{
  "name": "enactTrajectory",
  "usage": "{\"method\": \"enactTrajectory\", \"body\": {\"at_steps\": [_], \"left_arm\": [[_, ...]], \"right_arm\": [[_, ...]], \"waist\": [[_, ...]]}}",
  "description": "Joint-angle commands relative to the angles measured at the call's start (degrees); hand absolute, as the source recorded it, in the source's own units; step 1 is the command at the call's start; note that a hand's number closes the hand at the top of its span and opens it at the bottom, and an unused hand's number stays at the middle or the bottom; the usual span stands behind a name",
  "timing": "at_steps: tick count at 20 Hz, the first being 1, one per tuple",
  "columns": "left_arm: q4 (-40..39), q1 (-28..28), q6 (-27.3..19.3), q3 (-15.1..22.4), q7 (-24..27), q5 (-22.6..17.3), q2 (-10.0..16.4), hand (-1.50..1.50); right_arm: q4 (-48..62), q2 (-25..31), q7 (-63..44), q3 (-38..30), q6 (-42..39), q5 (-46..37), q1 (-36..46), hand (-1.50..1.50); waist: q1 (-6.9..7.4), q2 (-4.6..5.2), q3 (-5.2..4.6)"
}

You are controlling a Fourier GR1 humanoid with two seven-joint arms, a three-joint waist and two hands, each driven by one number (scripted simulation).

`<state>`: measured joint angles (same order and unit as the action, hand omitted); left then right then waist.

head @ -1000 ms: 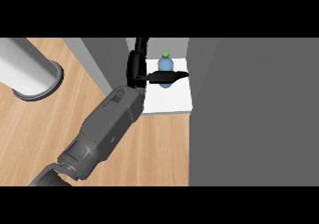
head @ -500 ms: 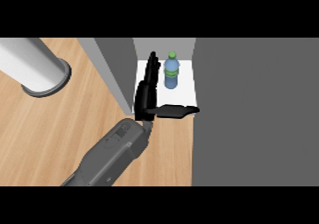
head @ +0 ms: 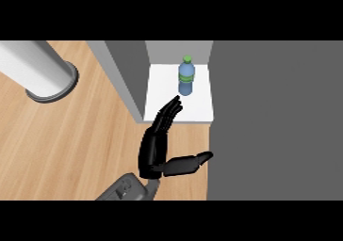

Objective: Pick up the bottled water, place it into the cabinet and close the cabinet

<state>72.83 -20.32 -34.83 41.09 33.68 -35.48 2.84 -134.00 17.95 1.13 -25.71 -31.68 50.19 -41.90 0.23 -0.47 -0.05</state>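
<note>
Head view, the only one. Bottle (head: 186, 77) stood upright around the middle of the white shelf (head: 200, 110) inside the cabinet (head: 175, 49), green cap up, nothing touching it. Left hand (head: 155, 146) was at the shelf's front edge. Its fingers (head: 171, 110) were straight & together, tips reaching well in over the shelf, close to the bottle's base, and the thumb (head: 191, 162) stuck out toward the shelf's right side. It held nothing & was apart from the bottle, w/ bare shelf between. Forearm (head: 126, 188) came in well in front of the shelf. Right hand didn't show.

Grey side wall (head: 126, 77) ran along the shelf's left edge. A darker grey panel (head: 279, 117) butted the shelf's right edge & ran on toward the front. Couldn't tell which of the two, if either, was the door. White column (head: 31, 66) stood well left of the shelf on the wood counter (head: 70, 141).

Progress, as I judged it: pick-up & placing looked done, w/ the bottle in, standing, hand free. Left to do: shut the cabinet. The shelf lay open to view, so it wasn't closed yet. Next step prob. meant getting the flat hand onto the door & pushing it across the shelf's front w/o clipping the bottle. Risk: fingers that near the shelf could knock the bottle over if they swept inward.
</note>
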Motion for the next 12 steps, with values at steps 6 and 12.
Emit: {"method": "enactTrajectory", "body": {"at_steps": [6, 12], "left_arm": [[18.84, 14.66, 2.61, 6.32, -1.22, 2.68, 12.19, 1.50], [26.68, 20.71, 5.41, 3.09, -2.46, 1.44, 21.74, 1.50]], "right_arm": [[-11.05, 1.02, -4.97, 2.37, -1.31, -2.81, -2.08, 1.50], [-10.20, 1.95, -5.36, 2.66, -6.32, -4.18, -3.15, 1.50]], "waist": [[0.15, -0.02, -0.02], [-0.18, 0.04, -0.01]]}}
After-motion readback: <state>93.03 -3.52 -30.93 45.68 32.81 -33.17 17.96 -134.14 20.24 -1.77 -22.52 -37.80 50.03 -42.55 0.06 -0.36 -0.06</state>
